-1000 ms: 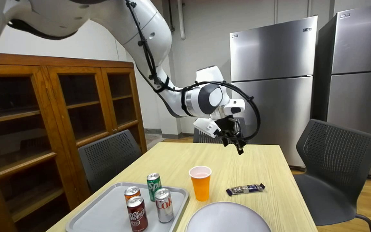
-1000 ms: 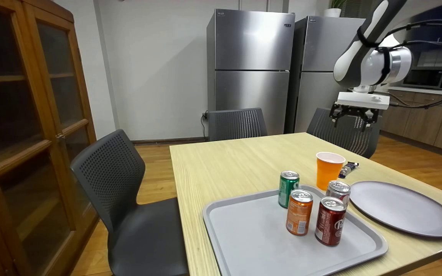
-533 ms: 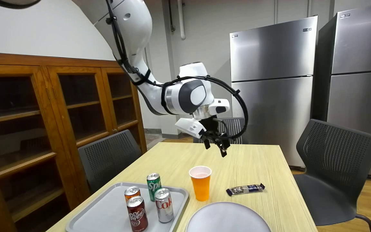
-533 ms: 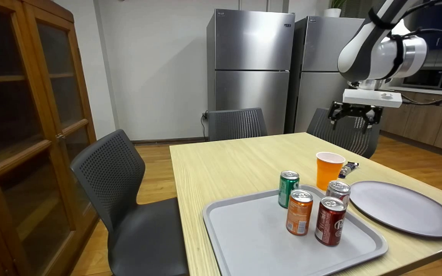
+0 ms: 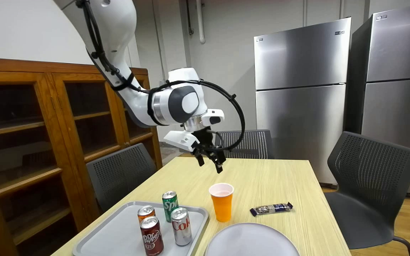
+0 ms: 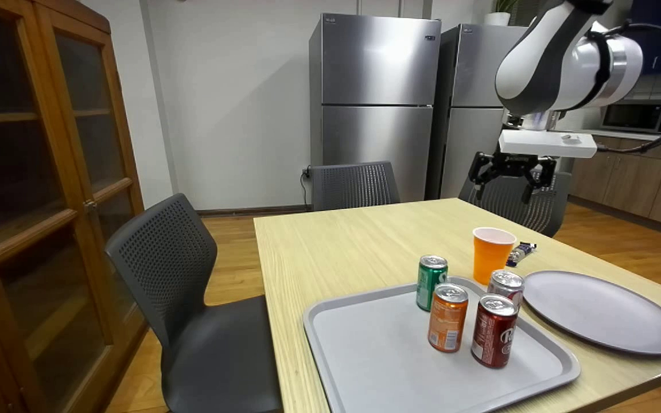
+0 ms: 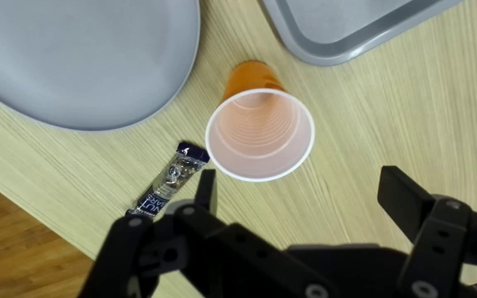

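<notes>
My gripper [image 5: 210, 166] is open and empty, in the air above the table. It also shows in an exterior view [image 6: 502, 195] and in the wrist view [image 7: 299, 191]. The nearest thing is an upright orange cup [image 5: 222, 206] with a white rim, seen from above in the wrist view [image 7: 259, 132], ahead of the fingers and apart from them. A wrapped nut bar [image 7: 166, 180] lies beside the cup, partly behind the left finger there. A grey round plate [image 7: 81, 62] and a grey tray's corner [image 7: 325, 51] are near the cup.
On the tray [image 6: 376, 355] stand a green Sprite can [image 6: 431, 284], an orange can [image 6: 448, 318], a dark red Dr Pepper can [image 6: 494, 332] and a silver Diet Coke can [image 5: 181, 227]. Dark chairs [image 5: 368, 177] surround the wooden table [image 6: 330, 252]. A wooden cabinet [image 5: 84, 113] and refrigerators [image 5: 301, 60] stand behind.
The arm and gripper have moved steadily left in an exterior view, from beyond the nut bar to beyond the cup. The gripper stays open. The things on the table have not moved.
</notes>
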You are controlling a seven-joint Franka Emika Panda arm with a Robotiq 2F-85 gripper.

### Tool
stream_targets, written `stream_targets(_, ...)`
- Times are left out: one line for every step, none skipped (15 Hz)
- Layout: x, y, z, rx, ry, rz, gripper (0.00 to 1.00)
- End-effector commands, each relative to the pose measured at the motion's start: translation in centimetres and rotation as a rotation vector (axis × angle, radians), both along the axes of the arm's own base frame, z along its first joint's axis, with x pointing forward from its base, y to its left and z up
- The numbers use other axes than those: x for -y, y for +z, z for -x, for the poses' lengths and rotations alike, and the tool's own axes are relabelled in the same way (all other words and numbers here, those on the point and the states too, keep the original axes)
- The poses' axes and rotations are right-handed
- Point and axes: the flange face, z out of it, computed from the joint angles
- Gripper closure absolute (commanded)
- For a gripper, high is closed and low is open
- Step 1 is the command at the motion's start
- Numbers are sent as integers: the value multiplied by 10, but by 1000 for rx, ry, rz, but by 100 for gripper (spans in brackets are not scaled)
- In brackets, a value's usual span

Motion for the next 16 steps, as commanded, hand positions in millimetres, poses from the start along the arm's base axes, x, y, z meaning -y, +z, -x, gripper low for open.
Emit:
stream_targets(-40,9,17,8,59,18,0)
stream_targets(-52,9,20,5,79,26,0)
stream_targets(-63,8,22,0,97,33,0)
stream_targets(-74,7,23,-3,113,39,0)
stream_targets(-84,6,26,-7,126,42,0)
stream_targets(-96,4,27,-9,139,46,0)
stream_targets(-104,3,29,-13,151,48,0)
stream_targets(-115,1,31,-16,164,51,0)
stream_targets(-123,-1,32,-19,174,53,0)
stream_targets(-133,-3,34,-25,184,53,0)
stream_targets(-141,-5,35,-30,189,52,0)
stream_targets(-148,-7,36,-35,194,51,0)
stream_targets(-154,-10,37,-40,197,52,0)
stream_targets(-159,-12,37,-45,195,54,0)
stream_targets(-163,-14,37,-45,193,54,0)
stream_targets(-167,-16,37,-47,194,56,0)
